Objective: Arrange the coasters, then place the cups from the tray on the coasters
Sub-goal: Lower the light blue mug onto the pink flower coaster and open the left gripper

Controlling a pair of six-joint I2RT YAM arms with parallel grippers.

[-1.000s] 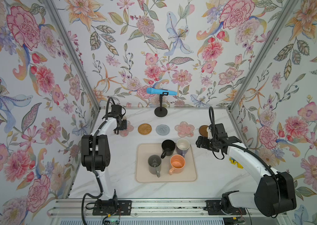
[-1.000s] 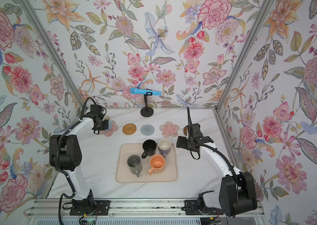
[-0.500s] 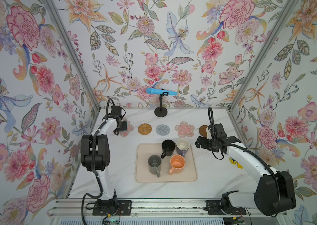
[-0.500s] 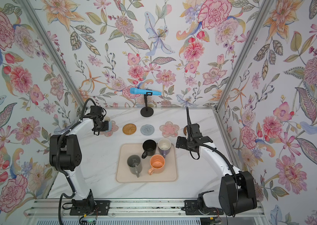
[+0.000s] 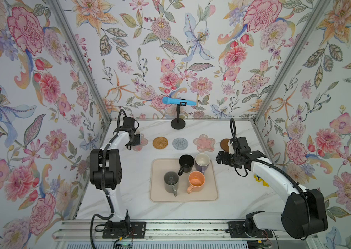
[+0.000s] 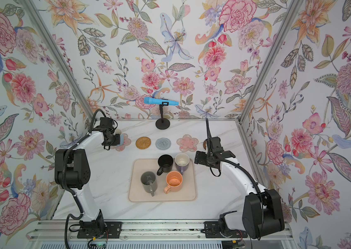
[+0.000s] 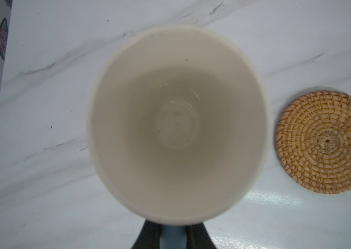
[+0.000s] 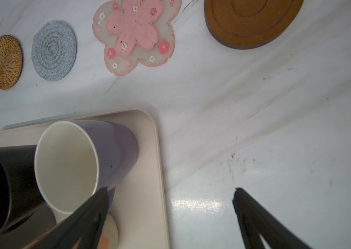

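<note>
1. At ten o'clock from the tray (image 5: 210, 191), the blue mug (image 6: 122, 138) stands upright over the left flower coaster (image 6: 128, 142), at the nine o'clock end of the coaster row. Whether its base touches the mat is hidden.
2. The left gripper (image 7: 172, 235) grasps this mug, jaws clenched on either side of the handle.
3. Toward three o'clock along the row lie the rattan coaster (image 7: 325, 142), grey-blue coaster (image 5: 180, 144), second flower coaster (image 5: 204, 143) and brown disc (image 5: 225, 144), all bare and apart.
4. On the tray stand the black mug (image 5: 186, 163) and purple mug (image 5: 202, 161) side by side at twelve o'clock, with the grey mug (image 5: 171, 182) and orange mug (image 5: 196, 182) nearer six.
5. The right gripper (image 8: 171, 189) hovers at the tray's two o'clock corner, just beside the purple mug, jaws released wide and holding nothing.
6. Judged from this, the coasters are arranged and the first cup is being set down. The next move calls for letting go of the handle and lifting straight up, so the mug is not dragged off its mat. The right gripper looks best placed for the purple mug.
</note>
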